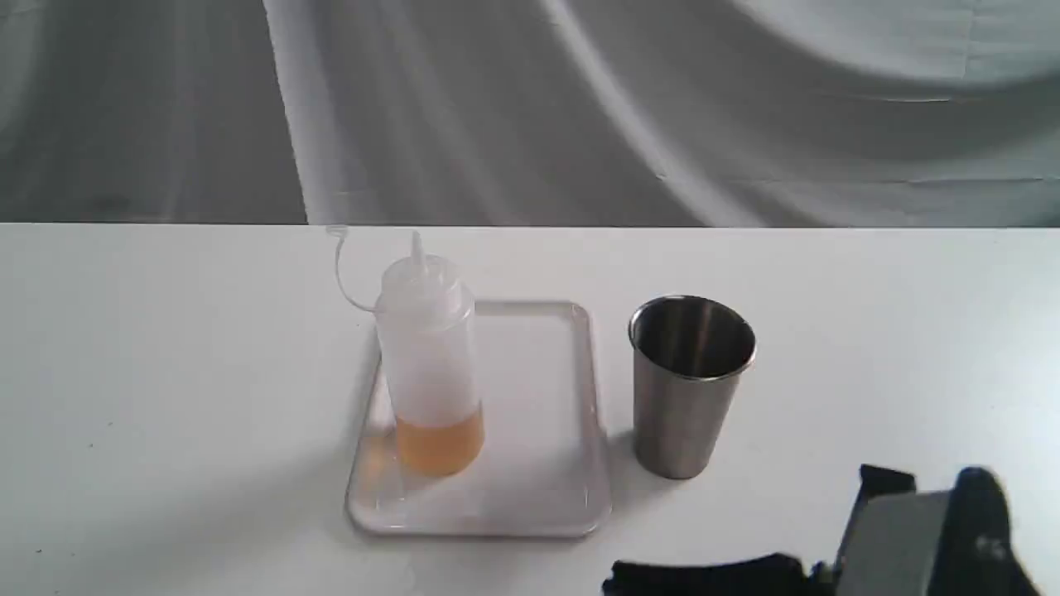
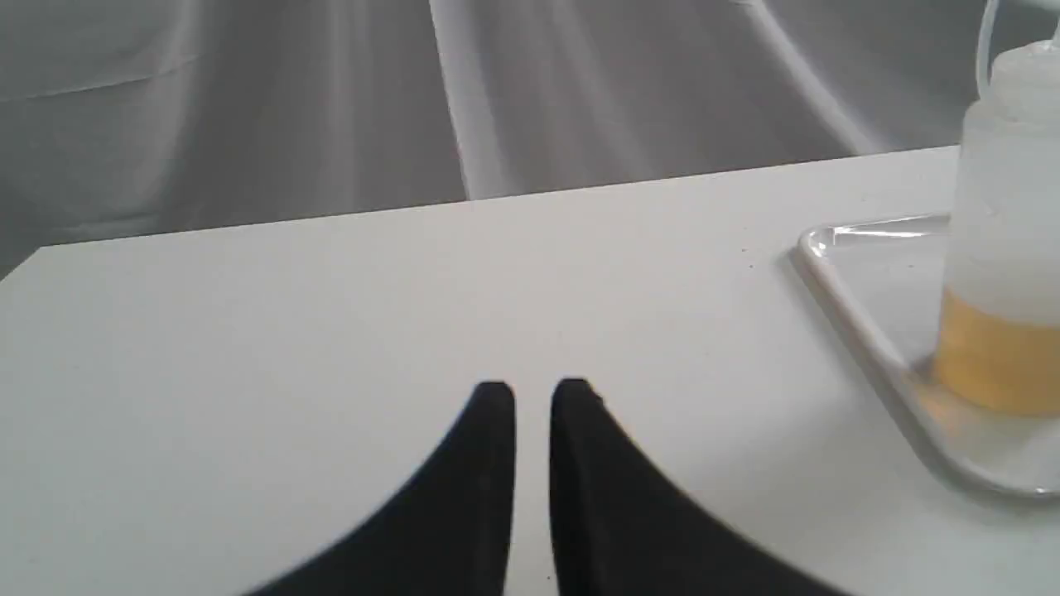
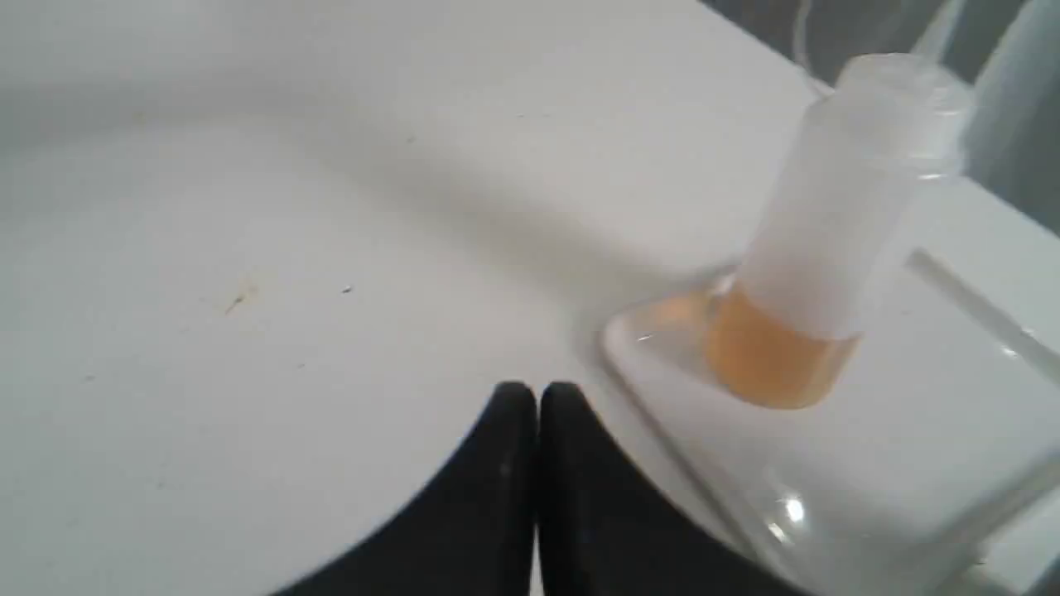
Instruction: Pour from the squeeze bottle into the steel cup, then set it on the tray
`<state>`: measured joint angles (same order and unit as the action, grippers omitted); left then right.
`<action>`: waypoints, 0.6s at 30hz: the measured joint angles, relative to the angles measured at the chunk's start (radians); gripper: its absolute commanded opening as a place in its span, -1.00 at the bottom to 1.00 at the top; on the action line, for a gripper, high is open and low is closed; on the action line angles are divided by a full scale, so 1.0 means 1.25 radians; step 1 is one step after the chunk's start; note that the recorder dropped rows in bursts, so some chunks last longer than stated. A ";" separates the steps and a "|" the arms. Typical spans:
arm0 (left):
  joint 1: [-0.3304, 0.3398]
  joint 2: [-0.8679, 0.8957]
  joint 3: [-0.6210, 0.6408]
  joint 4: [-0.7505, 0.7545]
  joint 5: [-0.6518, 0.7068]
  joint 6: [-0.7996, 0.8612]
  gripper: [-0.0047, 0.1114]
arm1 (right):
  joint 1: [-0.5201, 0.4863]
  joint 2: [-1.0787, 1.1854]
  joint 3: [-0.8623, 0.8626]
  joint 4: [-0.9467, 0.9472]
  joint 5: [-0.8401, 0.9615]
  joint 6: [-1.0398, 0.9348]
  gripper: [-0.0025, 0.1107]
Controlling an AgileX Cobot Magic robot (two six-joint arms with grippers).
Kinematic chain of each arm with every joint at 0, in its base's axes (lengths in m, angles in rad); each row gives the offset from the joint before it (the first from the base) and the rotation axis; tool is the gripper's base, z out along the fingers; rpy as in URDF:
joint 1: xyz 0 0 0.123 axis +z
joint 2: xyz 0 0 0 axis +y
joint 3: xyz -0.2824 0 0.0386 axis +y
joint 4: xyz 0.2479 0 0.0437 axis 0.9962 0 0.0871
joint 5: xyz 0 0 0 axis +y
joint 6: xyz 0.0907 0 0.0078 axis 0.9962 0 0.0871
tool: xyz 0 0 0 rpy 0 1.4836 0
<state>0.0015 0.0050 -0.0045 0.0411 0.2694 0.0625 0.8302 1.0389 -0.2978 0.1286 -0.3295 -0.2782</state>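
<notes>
While the bottle stands upright on the tray, cup at its 3 o'clock, right gripper is clenched empty; left gripper looks nearly closed, empty.

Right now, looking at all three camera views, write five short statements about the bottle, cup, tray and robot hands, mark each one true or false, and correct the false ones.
1. The translucent plastic squeeze bottle with amber liquid stands upright on the glossy white rectangular tray. True.
2. The tapered stainless-steel cup sits on the tray. False: it stands on the white table, beside the tray.
3. The right hand grips the bottle. False: it is shut and empty.
4. The bottle's cap is off its nozzle, hanging on a strap. True.
5. The left hand touches the tray. False: it is apart from it, over bare table.
</notes>
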 measured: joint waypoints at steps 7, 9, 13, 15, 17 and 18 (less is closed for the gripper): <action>0.000 0.000 0.000 0.000 0.000 0.000 -0.78 | -0.136 -0.087 0.000 -0.002 0.000 0.000 -0.96; 0.000 0.000 0.000 0.000 0.000 0.000 -0.78 | -0.179 -0.118 0.000 -0.002 0.002 0.000 -0.96; 0.000 0.000 0.000 0.000 0.000 0.000 -0.78 | -0.242 -0.169 0.000 -0.002 0.011 0.000 -0.96; 0.000 0.000 0.000 0.000 0.000 0.000 -0.78 | -0.267 -0.196 0.000 -0.002 0.029 0.000 -0.96; 0.000 0.000 0.000 0.000 0.000 0.000 -0.78 | -0.284 -0.220 0.000 -0.002 0.053 0.000 -0.96; 0.000 0.000 0.000 0.000 0.000 0.000 -0.78 | -0.296 -0.238 0.000 -0.002 0.071 0.000 -0.96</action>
<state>0.0015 0.0050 -0.0045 0.0411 0.2694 0.0625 0.4601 0.7414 -0.2978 0.1267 -0.2409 -0.2782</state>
